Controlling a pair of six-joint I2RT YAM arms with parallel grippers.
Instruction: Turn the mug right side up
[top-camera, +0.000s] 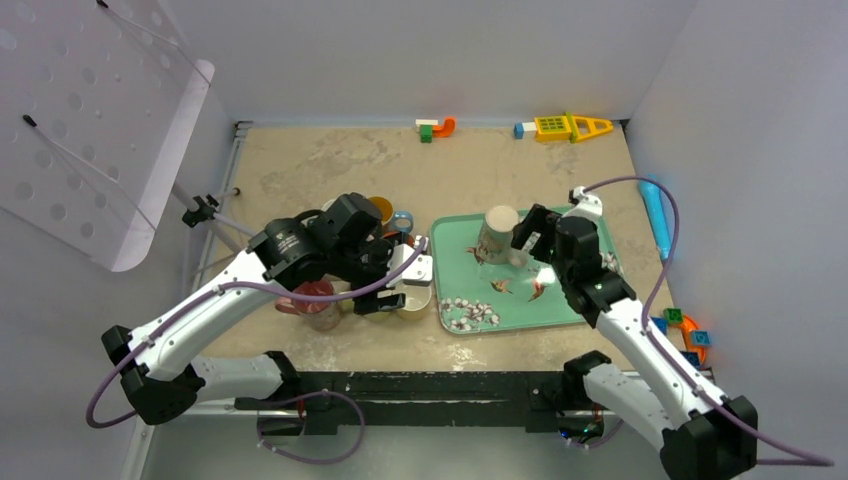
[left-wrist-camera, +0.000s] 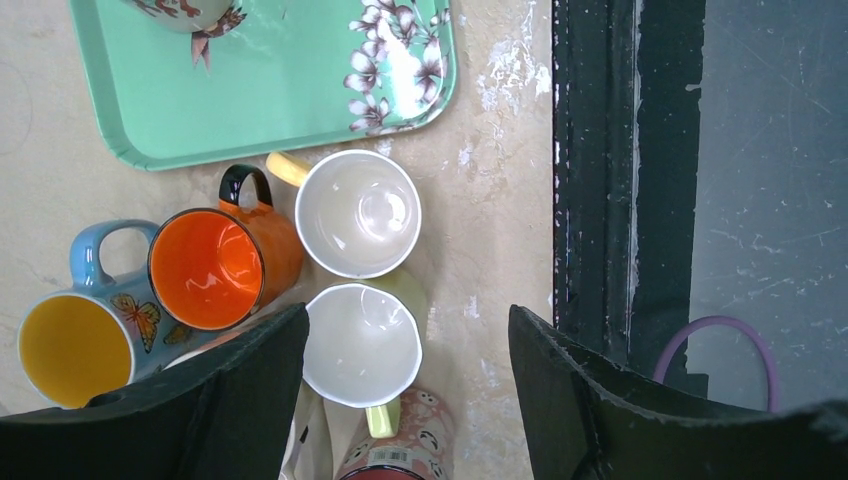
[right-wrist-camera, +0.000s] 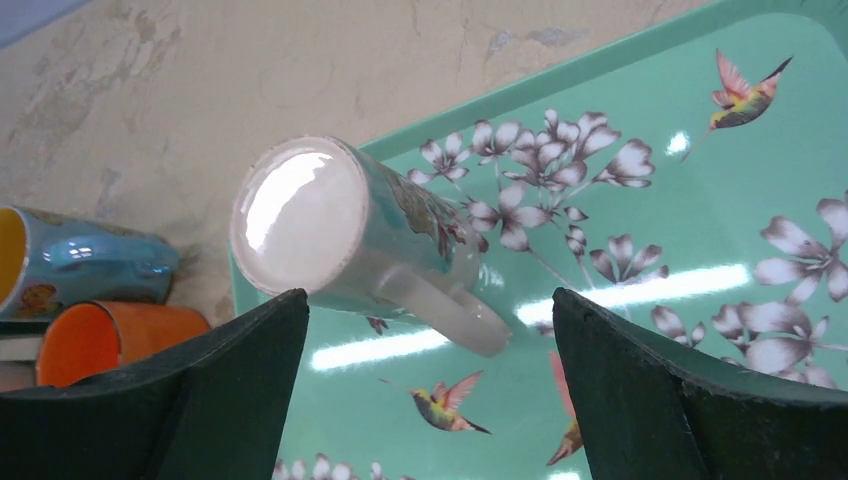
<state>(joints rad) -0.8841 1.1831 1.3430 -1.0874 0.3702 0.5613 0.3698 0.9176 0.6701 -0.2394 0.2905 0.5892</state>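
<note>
A white mug with a teal floral print (top-camera: 497, 236) stands upside down on the green hummingbird tray (top-camera: 465, 305), base up. In the right wrist view the mug (right-wrist-camera: 340, 245) shows its flat base and its handle pointing toward the camera. My right gripper (top-camera: 530, 238) is open and empty, just right of the mug, the fingers (right-wrist-camera: 200, 400) wide apart and short of it. My left gripper (top-camera: 392, 282) is open and empty, hovering above a cluster of upright mugs left of the tray, over a white one with a pale green handle (left-wrist-camera: 362, 345).
Left of the tray stand several upright mugs: an orange one (left-wrist-camera: 215, 265), a blue butterfly one (left-wrist-camera: 80, 335), a white one (left-wrist-camera: 358, 212) and a pink one (top-camera: 315, 300). Toy blocks (top-camera: 560, 127) lie at the back wall, a blue tube (top-camera: 657, 215) and blocks at the right.
</note>
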